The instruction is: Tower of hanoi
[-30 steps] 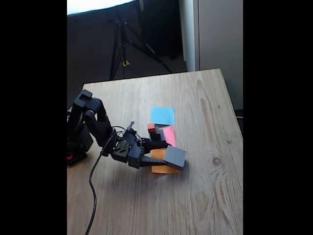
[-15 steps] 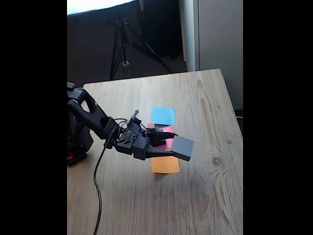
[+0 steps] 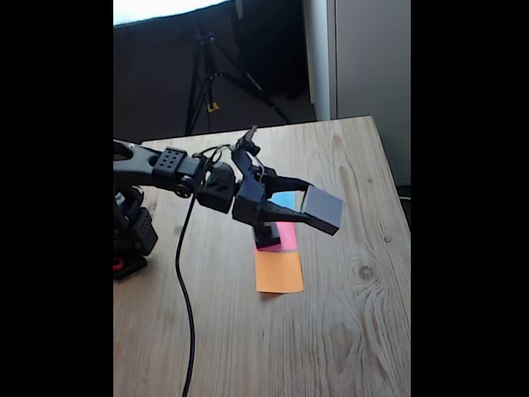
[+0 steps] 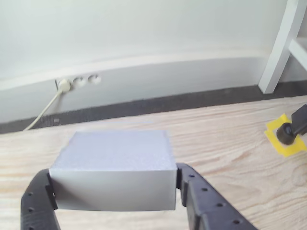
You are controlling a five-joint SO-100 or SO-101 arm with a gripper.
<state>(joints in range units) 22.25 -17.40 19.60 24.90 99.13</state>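
Fixed view, left to right: arm base at the desk's (image 3: 347, 331) left edge, claw (image 3: 307, 208) raised mid-air, clamped on the large grey block (image 3: 322, 208), over the blue paper square (image 3: 285, 199); below sit a small dark block (image 3: 267, 236) on the pink paper square (image 3: 285, 236) and the orange paper square (image 3: 278, 271) nearer the camera. Wrist view shows what that one can't: both fingers (image 4: 204, 201) tight against the block's (image 4: 115, 170) sides, plus wall sockets (image 4: 76, 82), a cable and yellow tape (image 4: 283, 139) under a foot. Wood desk, tripod (image 3: 211, 74) behind; right half and near end lie open.
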